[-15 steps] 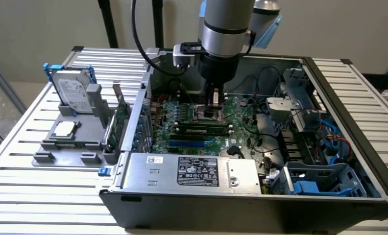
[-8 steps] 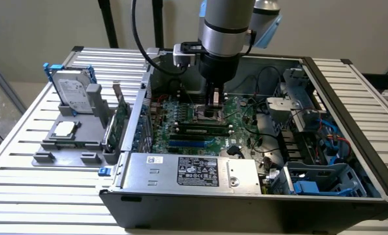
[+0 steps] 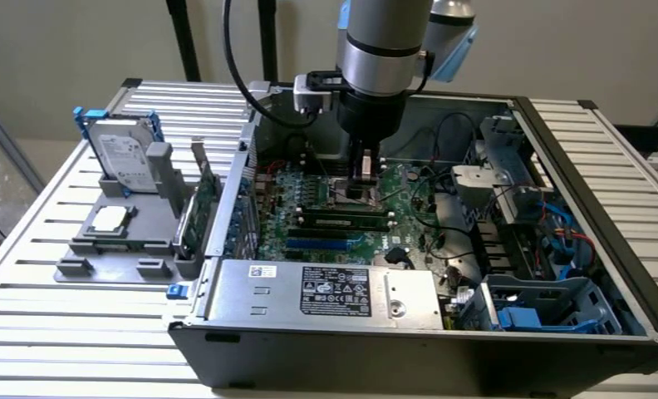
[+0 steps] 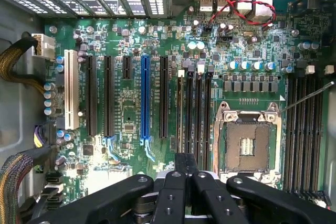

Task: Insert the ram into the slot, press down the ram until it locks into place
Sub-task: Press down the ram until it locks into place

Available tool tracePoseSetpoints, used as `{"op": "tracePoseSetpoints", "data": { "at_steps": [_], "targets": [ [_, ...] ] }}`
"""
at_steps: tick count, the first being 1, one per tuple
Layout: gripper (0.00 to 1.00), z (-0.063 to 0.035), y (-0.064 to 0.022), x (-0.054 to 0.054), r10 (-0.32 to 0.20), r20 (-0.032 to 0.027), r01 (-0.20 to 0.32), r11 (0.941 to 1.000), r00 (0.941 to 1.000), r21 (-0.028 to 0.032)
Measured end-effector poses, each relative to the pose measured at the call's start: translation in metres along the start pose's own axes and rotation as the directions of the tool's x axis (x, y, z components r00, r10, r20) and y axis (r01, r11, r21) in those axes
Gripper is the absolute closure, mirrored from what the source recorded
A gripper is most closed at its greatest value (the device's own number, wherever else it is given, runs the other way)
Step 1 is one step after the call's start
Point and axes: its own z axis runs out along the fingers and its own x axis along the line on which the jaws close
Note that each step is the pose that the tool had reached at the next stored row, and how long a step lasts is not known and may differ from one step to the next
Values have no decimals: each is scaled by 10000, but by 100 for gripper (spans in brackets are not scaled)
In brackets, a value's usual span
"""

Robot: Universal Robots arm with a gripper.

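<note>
**Pincer over the memory bank, ram standing in a slot**

The pincer (image 3: 365, 191) hangs from the arm into the open computer case (image 3: 595, 274), low over the motherboard (image 3: 306, 187). In the wrist view its black fingers (image 4: 190, 167) look pressed together with nothing pinched between them, and they sit above one end of a bank of parallel black sockets (image 4: 194, 114) with pale latches, just beside the empty processor socket (image 4: 247, 145).

In the exterior view the ram (image 3: 342, 220) stands on edge in the slot (image 3: 341, 227), between the processor socket and the blue slot (image 3: 318, 243), just near of the pincer tips. I cannot tell whether the tips touch it.

On the exterior view's left, a grey fixture (image 3: 119, 241) on the slatted surface (image 3: 41, 332) holds a hard drive (image 3: 124, 154) and an upright green card (image 3: 203, 212).
</note>
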Motion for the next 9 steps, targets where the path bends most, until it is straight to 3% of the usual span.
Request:
{"op": "tracePoseSetpoints", "data": {
  "at_steps": [4, 9],
  "targets": [
    [89, 0, 0, 0, 7, 1, -7, 10000, 10000, 1],
    [89, 0, 0, 0, 714, 19, -714, 9974, 9974, -4]
  ]
}}
